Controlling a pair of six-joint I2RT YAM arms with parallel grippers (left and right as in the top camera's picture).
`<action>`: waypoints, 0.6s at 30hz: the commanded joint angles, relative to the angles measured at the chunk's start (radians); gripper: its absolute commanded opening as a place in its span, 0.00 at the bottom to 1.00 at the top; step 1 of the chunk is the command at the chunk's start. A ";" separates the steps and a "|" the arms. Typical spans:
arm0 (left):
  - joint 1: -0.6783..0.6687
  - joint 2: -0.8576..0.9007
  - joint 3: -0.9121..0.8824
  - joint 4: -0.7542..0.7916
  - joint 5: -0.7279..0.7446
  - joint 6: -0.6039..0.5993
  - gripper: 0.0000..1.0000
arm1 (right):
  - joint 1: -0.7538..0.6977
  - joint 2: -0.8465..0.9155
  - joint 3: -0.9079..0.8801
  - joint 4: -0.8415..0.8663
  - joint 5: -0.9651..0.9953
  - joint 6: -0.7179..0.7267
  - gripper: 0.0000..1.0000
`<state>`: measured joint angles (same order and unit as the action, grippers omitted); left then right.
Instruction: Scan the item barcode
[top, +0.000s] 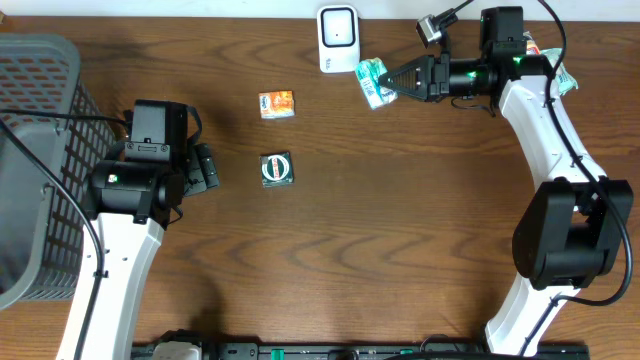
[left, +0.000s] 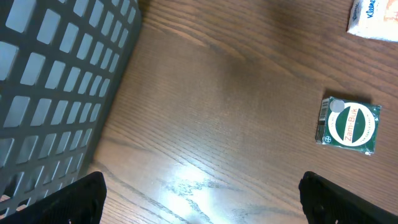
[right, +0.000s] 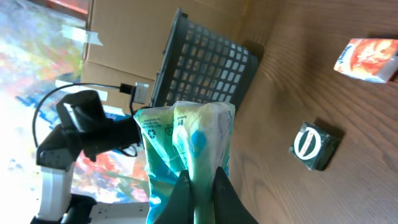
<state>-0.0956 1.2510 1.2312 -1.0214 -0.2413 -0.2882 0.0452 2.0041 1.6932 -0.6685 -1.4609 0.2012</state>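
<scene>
My right pincer (top: 394, 80) pinches a green packet (top: 372, 81) just beside the scanner (top: 338, 38). My left pincer (left: 199, 204) is spread, with open tabletop (left: 217, 106) ahead and a box (left: 350, 126) reading "Zam-Buk".

The table (top: 400, 250) is evenly and softly lit in the overhead view, with faint shadows cast toward its left edge. In the left wrist view a pale patch of glare is seen on the wood near the basket (left: 56, 81). In the right wrist view the packet (right: 186, 143) is rendered fairly sharply, while the background is blurred and perhaps overexposed.
</scene>
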 joint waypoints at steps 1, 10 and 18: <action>-0.002 0.003 0.014 -0.003 -0.003 -0.005 0.98 | 0.008 0.001 0.001 0.001 -0.056 0.005 0.01; -0.002 0.003 0.014 -0.003 -0.003 -0.005 0.98 | 0.023 0.001 0.001 0.007 0.024 0.000 0.01; -0.002 0.003 0.014 -0.003 -0.003 -0.005 0.98 | 0.140 0.001 0.001 -0.020 0.992 -0.005 0.01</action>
<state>-0.0956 1.2510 1.2312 -1.0214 -0.2413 -0.2886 0.1135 2.0048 1.6932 -0.6903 -0.9646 0.2016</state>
